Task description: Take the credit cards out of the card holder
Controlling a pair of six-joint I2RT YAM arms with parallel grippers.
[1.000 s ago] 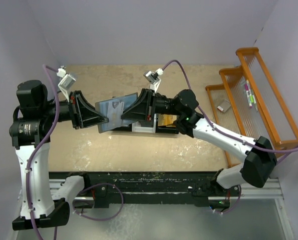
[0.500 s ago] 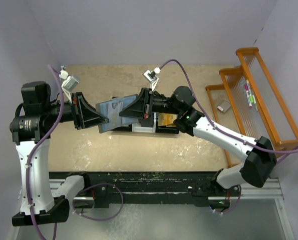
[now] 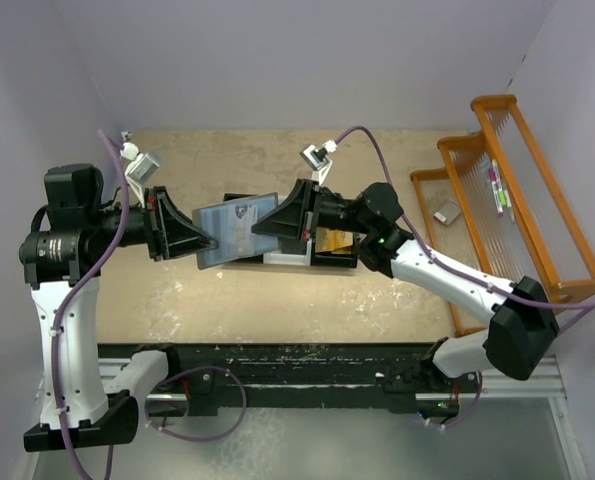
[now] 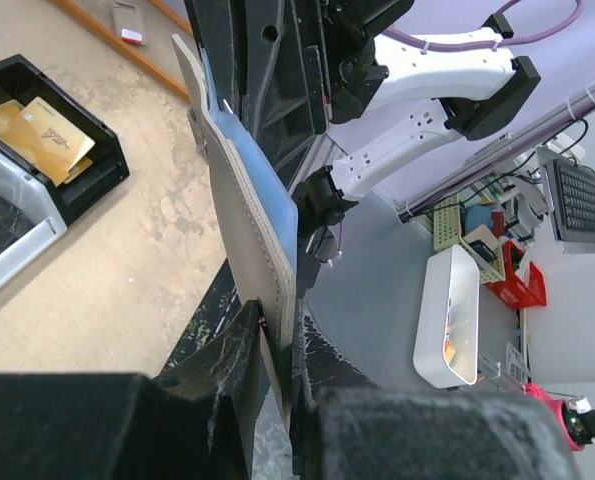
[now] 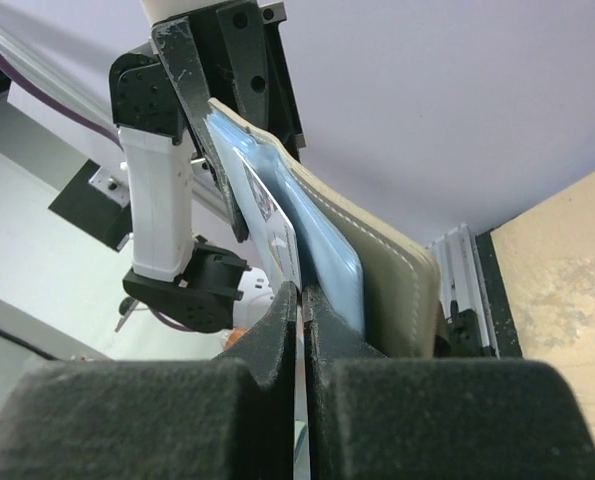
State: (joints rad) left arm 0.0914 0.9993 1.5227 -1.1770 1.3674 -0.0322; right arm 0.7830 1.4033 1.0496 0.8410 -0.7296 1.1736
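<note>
Lilac walls all round, tan tabletop (image 3: pixel 377 160) below, and the holder (image 3: pixel 232 225) is up in the air between my two arms, just left of the bin (image 3: pixel 322 250). On one side my left claw (image 3: pixel 205 240) is clamped on the holder's left edge, holding it on edge. Opposite, my right claw (image 3: pixel 260 228) is pinched tight on a card (image 5: pixel 277 225) standing proud of the pocket. So I reckon we're at the draw-out step: grip made, card not yet free. Next I'd pull the right arm straight back along the pocket line with the left arm braced. No twist, or the card binds or the holder slips.

Overhead gives me the layout, but the right claw covers the grip itself. Right wrist view settles it: fingers (image 5: pixel 267 340) closed flat on the card's thin edge, with blue lining and a pale outer skin behind. Left wrist view shows most plainly the gold cards (image 4: pixel 47 135) lying in the bin's black compartment, so some look to be out already.
</note>
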